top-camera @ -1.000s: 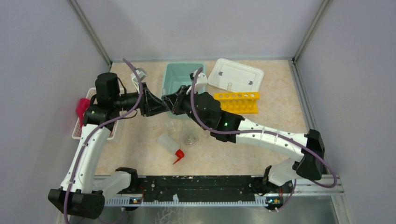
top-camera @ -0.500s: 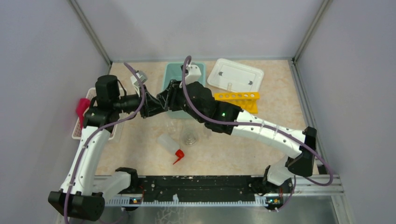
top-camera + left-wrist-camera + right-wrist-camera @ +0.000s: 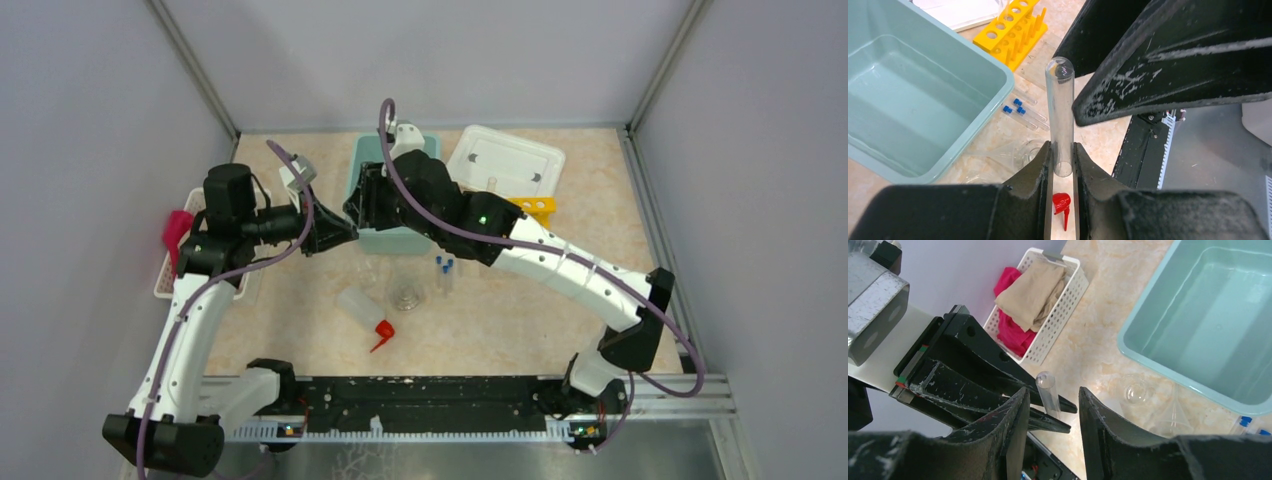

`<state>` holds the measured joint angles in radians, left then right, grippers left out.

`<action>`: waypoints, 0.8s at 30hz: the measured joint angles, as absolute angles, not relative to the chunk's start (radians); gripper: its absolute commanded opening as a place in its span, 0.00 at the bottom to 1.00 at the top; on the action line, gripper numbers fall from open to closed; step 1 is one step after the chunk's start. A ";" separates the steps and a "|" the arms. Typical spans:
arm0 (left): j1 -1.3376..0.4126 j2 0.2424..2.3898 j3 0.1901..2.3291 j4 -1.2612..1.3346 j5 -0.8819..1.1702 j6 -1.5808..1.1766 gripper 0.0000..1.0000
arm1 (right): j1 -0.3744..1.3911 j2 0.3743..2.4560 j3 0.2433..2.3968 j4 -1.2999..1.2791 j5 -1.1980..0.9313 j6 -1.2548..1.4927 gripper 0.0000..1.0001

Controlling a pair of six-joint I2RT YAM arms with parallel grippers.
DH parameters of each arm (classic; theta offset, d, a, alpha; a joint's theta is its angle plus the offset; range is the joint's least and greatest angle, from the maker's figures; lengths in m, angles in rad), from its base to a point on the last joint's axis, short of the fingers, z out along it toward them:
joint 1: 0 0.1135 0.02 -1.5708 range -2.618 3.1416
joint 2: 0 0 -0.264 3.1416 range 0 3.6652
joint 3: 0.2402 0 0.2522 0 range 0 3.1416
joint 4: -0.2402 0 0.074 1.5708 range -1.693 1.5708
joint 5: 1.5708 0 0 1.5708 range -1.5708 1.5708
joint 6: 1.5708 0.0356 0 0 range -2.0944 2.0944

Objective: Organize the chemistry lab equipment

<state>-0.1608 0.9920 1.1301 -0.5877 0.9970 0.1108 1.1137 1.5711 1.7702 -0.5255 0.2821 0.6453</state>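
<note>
Top external view, from the left: my left gripper (image 3: 1062, 152) has its jaws pinching a smooth, clear, round-ended test tube (image 3: 1060, 110), held in the air near the pale teal plastic tub (image 3: 998, 85). The right gripper (image 3: 1052, 407) hovers close, jaws spread, gripping nothing. I judge little is done: small blue-capped clear tubes (image 3: 1020, 111), a glass flask (image 3: 406, 293) and the translucent squeeze bottle with red spout (image 3: 360, 306) sit loose on the table (image 3: 560, 320); the yellow holed rack (image 3: 1010, 32) stands mostly unfilled.
</note>
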 measured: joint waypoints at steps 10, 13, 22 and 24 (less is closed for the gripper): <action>-0.161 0.992 1.130 -0.600 0.998 0.125 0.10 | 1.105 1.676 1.905 -0.601 0.199 0.584 0.29; -0.161 0.992 1.130 -0.607 0.998 0.130 0.10 | 1.098 1.689 1.921 -0.620 0.190 0.568 0.25; -0.161 0.992 1.129 -0.610 0.999 0.138 0.10 | 1.088 1.694 1.947 -0.664 0.174 0.540 0.21; -0.161 0.992 1.128 -0.612 0.999 0.140 0.10 | 1.085 1.694 1.948 -0.667 0.169 0.533 0.25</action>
